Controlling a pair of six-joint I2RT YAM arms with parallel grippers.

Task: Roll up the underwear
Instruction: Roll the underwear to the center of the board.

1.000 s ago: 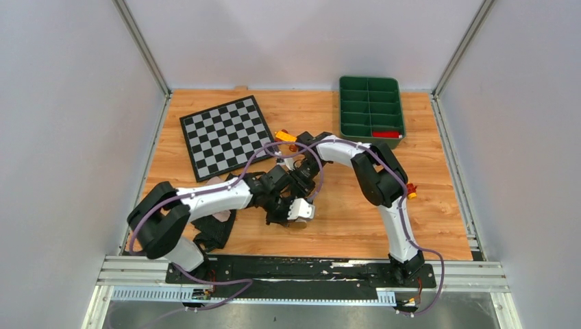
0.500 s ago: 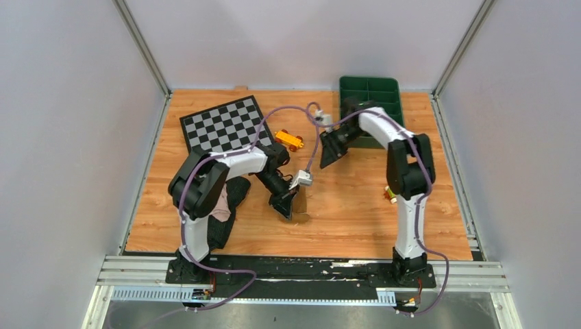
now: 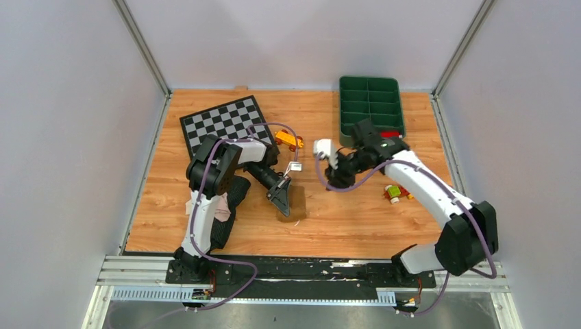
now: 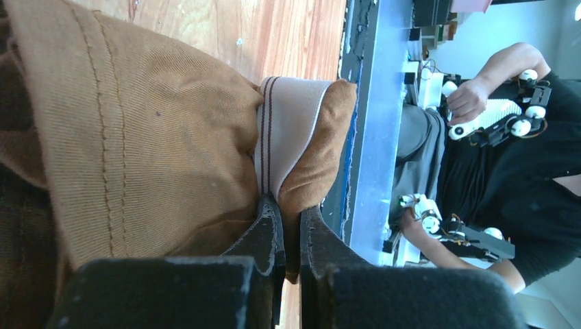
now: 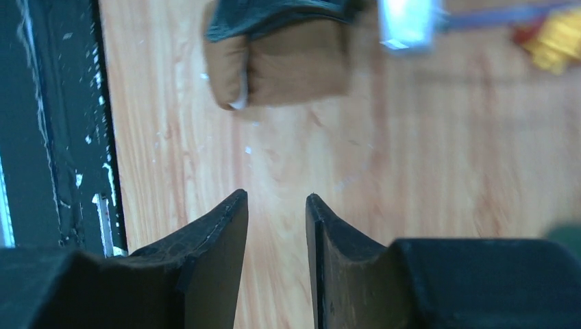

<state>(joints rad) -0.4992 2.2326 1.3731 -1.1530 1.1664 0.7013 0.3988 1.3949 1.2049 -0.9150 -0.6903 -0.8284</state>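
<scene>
The tan-brown underwear (image 3: 296,203) lies folded into a small bundle on the wood, its cream waistband (image 4: 288,130) showing in the left wrist view. My left gripper (image 3: 281,197) (image 4: 291,209) is shut on a fold of the brown cloth (image 4: 137,137) beside that waistband. My right gripper (image 3: 337,171) (image 5: 277,199) hovers open over bare wood to the right of the bundle (image 5: 281,65), nothing between its fingers. Black underwear (image 3: 220,232) and a pale pink piece (image 3: 220,210) lie by the left arm, partly hidden under it.
A checkerboard mat (image 3: 223,133) lies at the back left. A green compartment tray (image 3: 370,106) holding a red item (image 3: 388,134) stands at the back right. An orange toy (image 3: 289,140) sits mid-table, and a small yellow and red object (image 3: 394,193) lies under the right arm.
My right arm has pulled away from the bundle to the right and its jaws have widened. The left arm has drawn in, still gripping the tan-brown underwear.
</scene>
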